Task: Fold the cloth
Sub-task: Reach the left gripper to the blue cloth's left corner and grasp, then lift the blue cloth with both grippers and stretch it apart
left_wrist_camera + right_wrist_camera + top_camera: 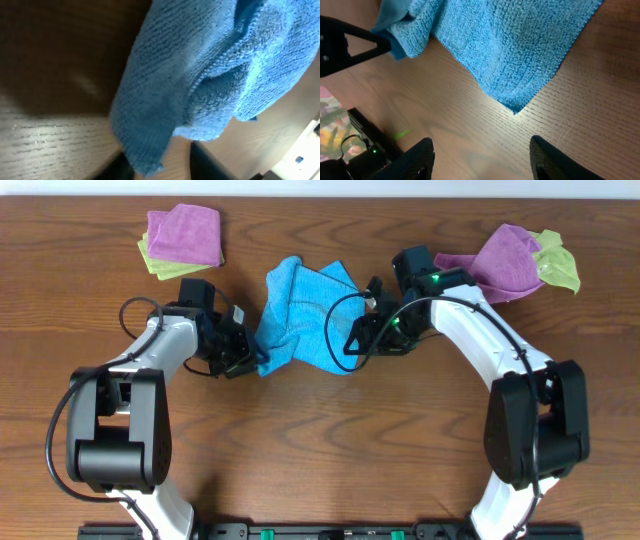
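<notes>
Cloth (pixel 300 315), sky-blue and rumpled, lies in the middle of the table (pixel 320 440) between my two grippers. My left gripper (pixel 245 362) sits at its near-left corner, the cloth's edge hanging between the fingers (pixel 210 160); whether they are clamped on it I cannot tell. My right gripper (pixel 482 165) stands spread wide and empty over the wood, one cloth corner just ahead. Purple cloths (pixel 185 235) and light-green cloths (pixel 560 265) lie at the far corners.

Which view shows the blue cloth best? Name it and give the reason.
Overhead. It alone shows the whole cloth, crumpled on the table. The left wrist view gives only a bunched fold up close; the right wrist view only one flat corner on the wood.
</notes>
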Controlling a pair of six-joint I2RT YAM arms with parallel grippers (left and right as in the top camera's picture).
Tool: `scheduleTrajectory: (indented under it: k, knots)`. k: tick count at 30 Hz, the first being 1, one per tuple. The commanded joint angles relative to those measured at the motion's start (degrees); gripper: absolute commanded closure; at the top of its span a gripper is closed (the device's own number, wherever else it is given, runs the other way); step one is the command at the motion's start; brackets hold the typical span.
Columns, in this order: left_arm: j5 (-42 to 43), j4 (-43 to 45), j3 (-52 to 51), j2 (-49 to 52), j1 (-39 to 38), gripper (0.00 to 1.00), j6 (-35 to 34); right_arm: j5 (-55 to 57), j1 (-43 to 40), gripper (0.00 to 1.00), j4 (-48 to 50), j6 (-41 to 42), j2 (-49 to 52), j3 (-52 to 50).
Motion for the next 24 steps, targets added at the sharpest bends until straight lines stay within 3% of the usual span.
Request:
scheduleTrajectory:
  k: [1,11,24]
  knots:
    - [-1.1,0.5,0.4,0.5,0.0,0.94,0.2,-1.1,-0.3,0.39,0.0,0.5,-1.1,-0.3]
    - [-1.0,1.6,0.4,0.5,0.3,0.94,0.9,0.3,-0.3,0.37,3.5,1.0,-1.1,-4.0]
    - [2.2,0.0,0.4,0.5,1.9,0.94,2.0,-1.7,-0.2,0.41,23.7,11.4,-1.1,-18.5]
